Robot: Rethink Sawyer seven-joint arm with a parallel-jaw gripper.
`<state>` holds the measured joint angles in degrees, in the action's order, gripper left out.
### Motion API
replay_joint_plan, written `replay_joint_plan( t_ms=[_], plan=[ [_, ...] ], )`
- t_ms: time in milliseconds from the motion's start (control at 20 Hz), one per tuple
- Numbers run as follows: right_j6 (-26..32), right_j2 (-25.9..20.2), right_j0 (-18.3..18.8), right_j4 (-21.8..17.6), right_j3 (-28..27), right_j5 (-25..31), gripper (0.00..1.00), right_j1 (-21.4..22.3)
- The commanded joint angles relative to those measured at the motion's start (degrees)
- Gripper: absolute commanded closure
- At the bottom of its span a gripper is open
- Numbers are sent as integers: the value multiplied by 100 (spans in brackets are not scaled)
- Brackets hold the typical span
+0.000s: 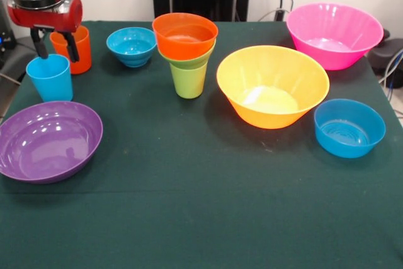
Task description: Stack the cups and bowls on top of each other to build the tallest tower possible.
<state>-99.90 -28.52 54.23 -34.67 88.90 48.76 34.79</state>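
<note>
Purple bowl [49,142] seen nearest, at left. Tower [186,51] set mid-table: orange bowl on green bowl on lime cup. Gripper [55,46] held with fingers apart above light blue cup [50,77], far left.

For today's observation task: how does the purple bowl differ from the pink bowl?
The purple bowl is shallow and wide; the pink bowl is deeper with steeper walls. In the front view, purple sits at the near left and pink at the far right. Both are glossy, upright and empty.
</note>
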Motion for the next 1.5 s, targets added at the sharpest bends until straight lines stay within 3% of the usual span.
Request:
replay_joint_plan(
  t_ms=[50,700,1500],
  plan=[
    [1401,-37,-171,-518,-298,395,0,-486],
    [1373,19,-226,-608,-453,326,0,-704],
    [1197,267,-492,-934,-652,693,0,-689]
  ],
)
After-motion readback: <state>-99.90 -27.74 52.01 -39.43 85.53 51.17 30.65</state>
